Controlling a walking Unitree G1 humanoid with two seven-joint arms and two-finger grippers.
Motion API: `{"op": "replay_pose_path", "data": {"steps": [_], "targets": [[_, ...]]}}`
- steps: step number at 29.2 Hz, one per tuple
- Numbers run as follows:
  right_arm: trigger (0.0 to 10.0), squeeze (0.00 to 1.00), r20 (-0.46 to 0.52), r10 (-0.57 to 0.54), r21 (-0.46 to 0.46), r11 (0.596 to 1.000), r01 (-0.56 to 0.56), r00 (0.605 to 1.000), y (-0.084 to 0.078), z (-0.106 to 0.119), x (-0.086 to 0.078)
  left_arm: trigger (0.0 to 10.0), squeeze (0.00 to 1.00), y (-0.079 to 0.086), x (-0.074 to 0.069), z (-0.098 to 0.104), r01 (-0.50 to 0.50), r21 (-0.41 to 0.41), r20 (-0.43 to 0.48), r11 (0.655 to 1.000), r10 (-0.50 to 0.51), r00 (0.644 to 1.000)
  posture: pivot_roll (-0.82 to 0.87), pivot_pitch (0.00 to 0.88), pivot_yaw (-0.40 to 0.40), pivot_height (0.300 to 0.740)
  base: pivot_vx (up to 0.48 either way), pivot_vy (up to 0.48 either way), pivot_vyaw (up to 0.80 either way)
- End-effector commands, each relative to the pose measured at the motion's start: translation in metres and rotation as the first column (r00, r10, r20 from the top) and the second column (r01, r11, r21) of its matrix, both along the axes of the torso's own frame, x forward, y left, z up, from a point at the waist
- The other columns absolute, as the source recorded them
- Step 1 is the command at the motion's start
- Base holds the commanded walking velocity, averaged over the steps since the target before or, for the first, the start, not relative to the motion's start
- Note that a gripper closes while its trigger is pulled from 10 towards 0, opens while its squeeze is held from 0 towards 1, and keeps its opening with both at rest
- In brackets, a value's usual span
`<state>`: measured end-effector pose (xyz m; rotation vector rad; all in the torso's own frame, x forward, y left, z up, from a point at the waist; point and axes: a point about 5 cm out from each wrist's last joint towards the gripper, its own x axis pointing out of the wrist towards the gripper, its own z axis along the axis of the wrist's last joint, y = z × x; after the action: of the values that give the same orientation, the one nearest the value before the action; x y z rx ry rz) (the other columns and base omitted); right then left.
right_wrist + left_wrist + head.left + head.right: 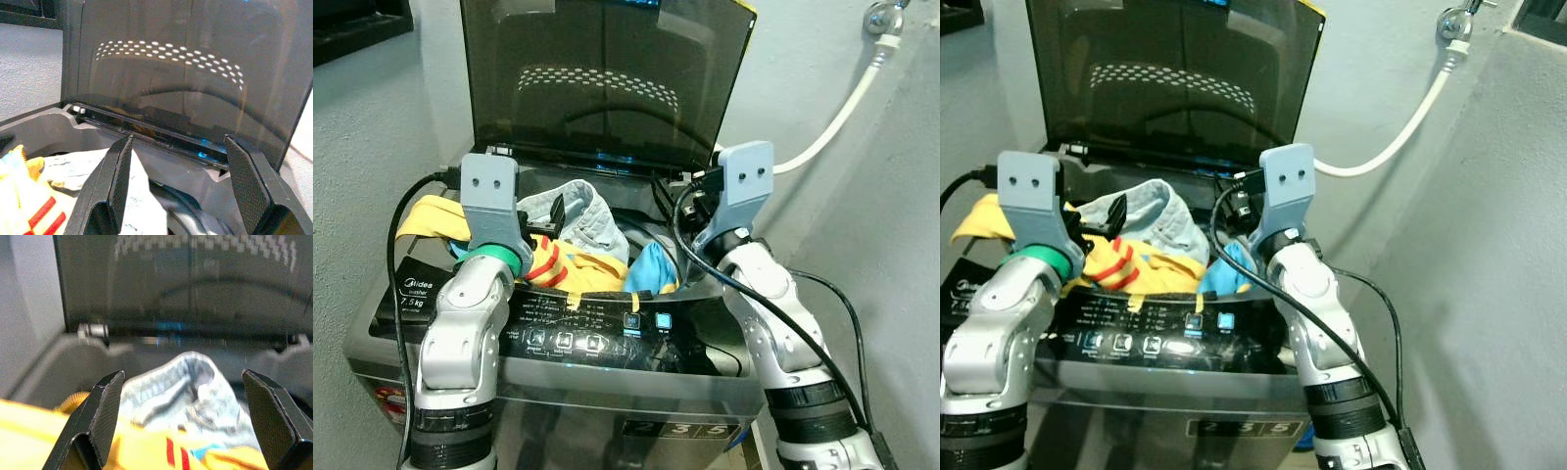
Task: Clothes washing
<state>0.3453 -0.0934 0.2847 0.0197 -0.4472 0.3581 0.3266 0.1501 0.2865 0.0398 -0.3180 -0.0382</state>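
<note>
A top-loading washing machine [587,338] stands before me with its dark tinted lid [607,78] raised. Clothes are heaped in the drum opening: a yellow garment with red stripes [570,266], a pale grey-blue garment [589,215] behind it and a bright blue one [651,269] on the right. More yellow cloth [431,217] hangs over the machine's left rim. My left gripper [182,377] hovers open just above the grey-blue garment [190,387], holding nothing. My right gripper [179,139] is open over the right side of the drum, facing the lid's hinge.
A white hose [842,113] runs from a wall tap [883,20] down behind the machine. Grey walls close in behind and on the right. Black cables [401,294] loop beside both arms. The lit control panel [607,328] faces me.
</note>
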Motion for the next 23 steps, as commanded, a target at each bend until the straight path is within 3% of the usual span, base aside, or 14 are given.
{"op": "replay_pose_path", "data": {"steps": [1, 5, 12, 15, 18, 23], "targets": [[10.0, 0.0, -0.018, -0.009, 0.042, 0.999, 0.01, 1.0, -0.007, -0.005, 0.001, 10.0, 0.0, -0.002, -0.003, 0.01, 0.011, 0.009, 0.06, 1.0, -0.011, 0.998, 0.07, 0.029, -0.059, 0.74, 0.0, 0.0, 0.0], [10.0, 0.0, -0.001, -0.008, 0.082, 0.997, 0.008, 1.0, -0.008, -0.003, 0.001, 10.0, 0.0, -0.006, -0.006, 0.019, 0.057, 0.006, 0.08, 0.998, -0.058, 0.995, 0.05, 0.028, -0.031, 0.74, 0.0, 0.0, 0.0], [10.0, 0.0, -0.005, -0.02, 0.082, 0.996, 0.02, 1.0, -0.013, -0.01, 0.001, 10.0, 0.0, -0.01, -0.005, 0.006, 0.048, 0.037, 0.015, 0.998, -0.048, 0.999, 0.05, 0.011, -0.03, 0.74, 0.0, 0.0, 0.0], [10.0, 0.0, -0.011, -0.01, 0.076, 0.997, 0.011, 1.0, -0.011, -0.013, 0.0, 10.0, 0.0, -0.006, -0.005, -0.001, 0.033, -0.023, -0.013, 0.999, -0.033, 0.999, 0.06, 0.0, -0.03, 0.74, 0.0, 0.0, 0.0], [10.0, 0.0, -0.018, -0.001, 0.079, 0.997, 0.002, 1.0, -0.009, -0.015, 0.001, 10.0, 0.0, -0.005, -0.007, -0.007, 0.04, 0.011, -0.033, 0.999, -0.04, 0.999, 0.05, 0.0, -0.031, 0.74, 0.0, 0.0, 0.0], [10.0, 0.0, -0.02, 0.019, 0.073, 0.997, -0.017, 1.0, -0.004, -0.017, -0.001, 10.0, 0.0, -0.008, -0.011, -0.015, 0.059, -0.044, -0.034, 0.997, -0.06, 0.998, 0.04, 0.0, -0.024, 0.74, 0.0, 0.0, 0.0]]}}
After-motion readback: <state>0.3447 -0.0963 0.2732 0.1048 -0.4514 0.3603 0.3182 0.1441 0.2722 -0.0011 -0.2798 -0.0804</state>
